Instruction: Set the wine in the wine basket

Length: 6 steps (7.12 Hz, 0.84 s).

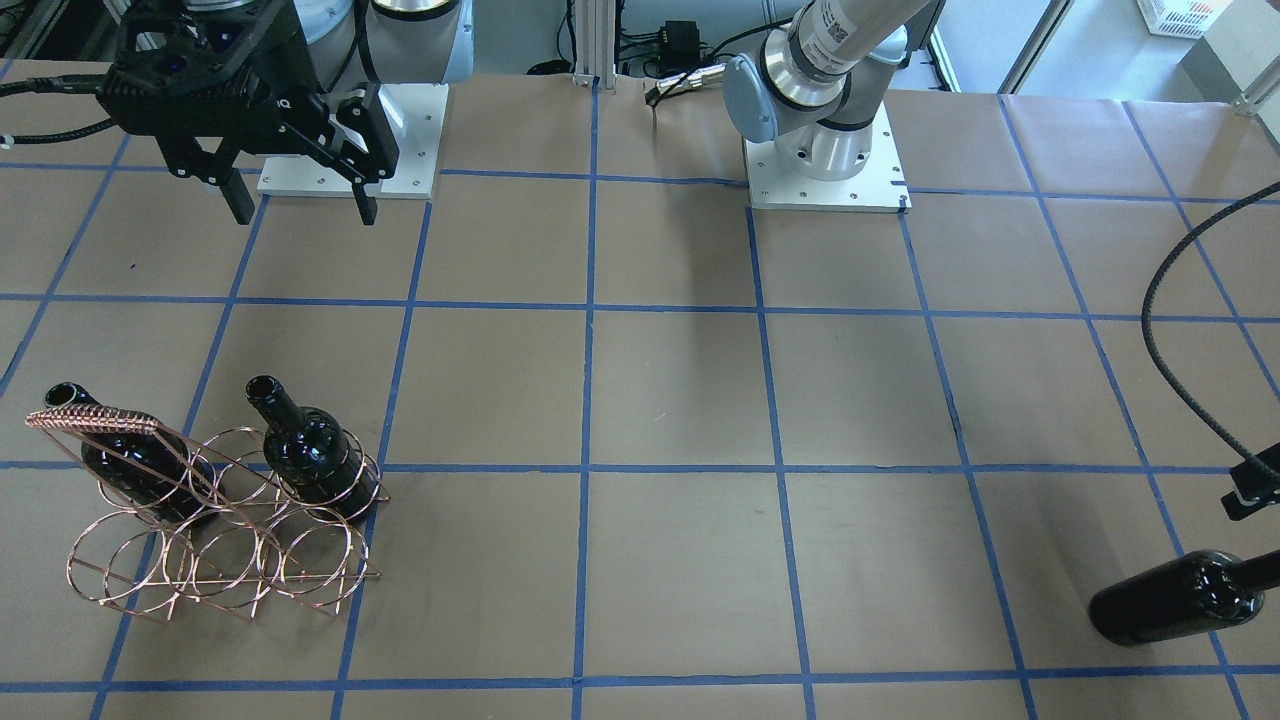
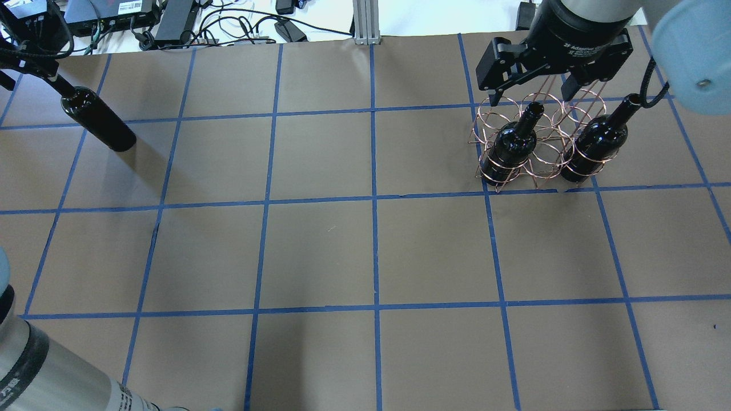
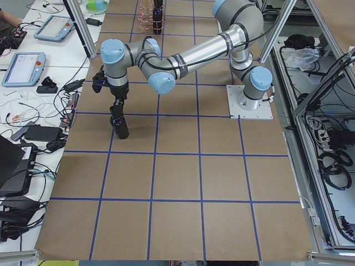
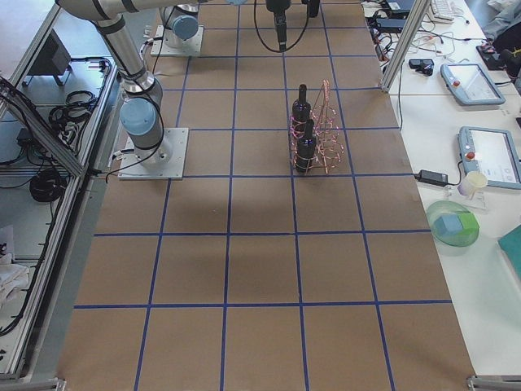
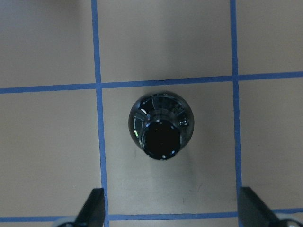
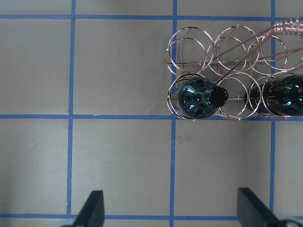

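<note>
Copper wire makes the wine basket (image 2: 542,142), which we see at the right on the brown surface (image 2: 371,251). A left bottle (image 2: 510,148) and a right bottle (image 2: 594,145) stand upright in its near row. The right hand (image 2: 531,96) hangs high near it, wide open, empty. At far left the wine (image 2: 97,120) stands upright under the left hand (image 5: 174,208), which is also spread wide and holds nothing.
</note>
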{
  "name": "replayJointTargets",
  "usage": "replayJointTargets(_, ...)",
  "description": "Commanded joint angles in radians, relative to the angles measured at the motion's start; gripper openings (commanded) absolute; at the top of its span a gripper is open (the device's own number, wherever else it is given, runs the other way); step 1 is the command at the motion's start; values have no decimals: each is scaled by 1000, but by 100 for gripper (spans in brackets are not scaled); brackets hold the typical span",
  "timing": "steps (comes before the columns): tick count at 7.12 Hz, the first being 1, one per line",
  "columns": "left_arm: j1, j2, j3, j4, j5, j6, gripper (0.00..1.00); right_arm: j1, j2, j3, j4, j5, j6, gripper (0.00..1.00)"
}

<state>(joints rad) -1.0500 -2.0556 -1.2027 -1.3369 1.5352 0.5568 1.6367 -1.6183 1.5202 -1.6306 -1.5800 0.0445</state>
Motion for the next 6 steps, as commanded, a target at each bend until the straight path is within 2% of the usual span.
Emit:
replayJointTargets(1, 1, -52, 0, 59, -39, -40, 100, 0, 0, 0, 0, 0, 0, 100)
replayJointTargets(4, 1, -72, 0, 76, -43, -41, 100, 0, 0, 0, 0, 0, 0, 100)
replayJointTargets(5, 1, -72, -1, 78, -55, -55, 90, 0, 0, 0, 0, 0, 0, 100)
replayJointTargets(6, 1, -71, -1, 78, -56, -58, 72, 0, 0, 0, 0, 0, 0, 100)
